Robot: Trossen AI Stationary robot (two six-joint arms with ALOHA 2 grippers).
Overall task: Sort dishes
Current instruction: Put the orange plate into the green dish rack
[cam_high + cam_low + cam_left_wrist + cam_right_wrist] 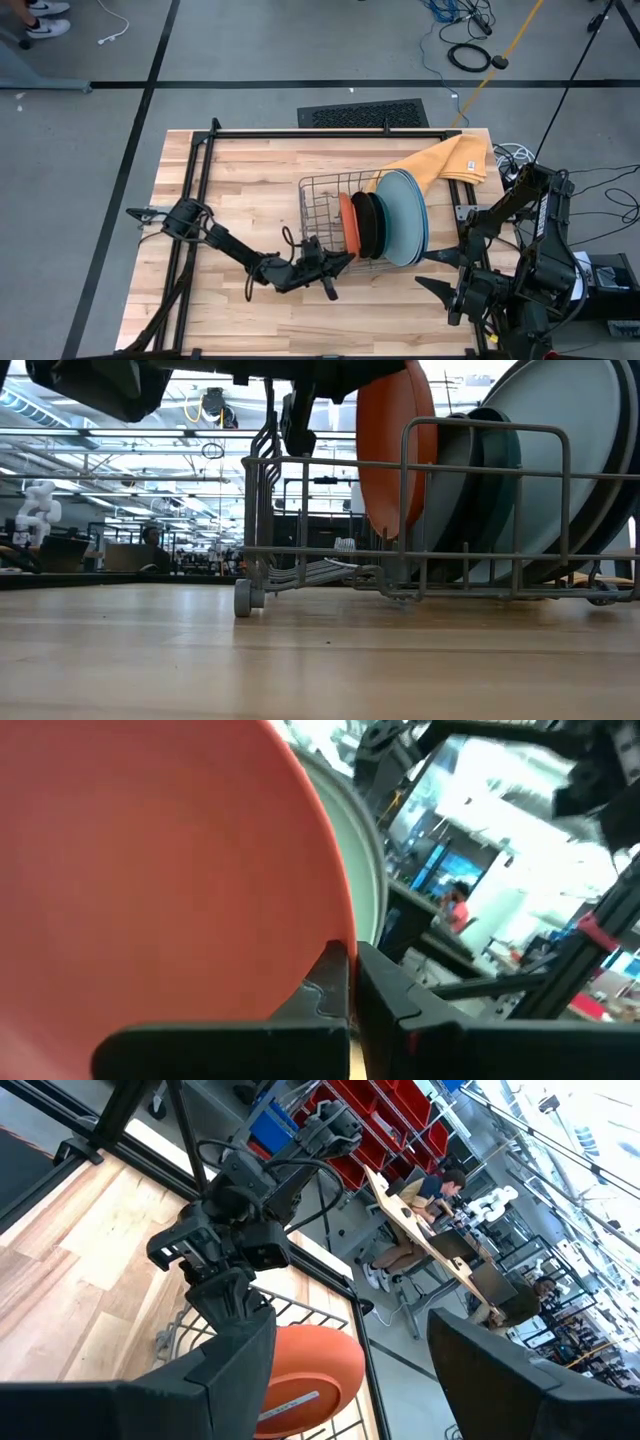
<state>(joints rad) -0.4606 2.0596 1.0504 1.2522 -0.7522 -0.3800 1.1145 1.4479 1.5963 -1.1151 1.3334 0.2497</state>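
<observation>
At table centre, high view: wire dish rack [330, 215] holding upright plates, the orange-red plate [346, 226] outermost; left gripper [330, 268] shut on that plate's rim, holding it; right gripper [437, 287] spread wide, apart. Low view: orange-red plate [392, 445] on edge before the large pale blue plate [560, 440]. Left wrist view: closed fingers [335, 985] astride the plate rim. Right wrist view: its fingers [240, 1350] wide, nothing between. Judgement: stiff, smooth, breakable; grip the rim.
</observation>
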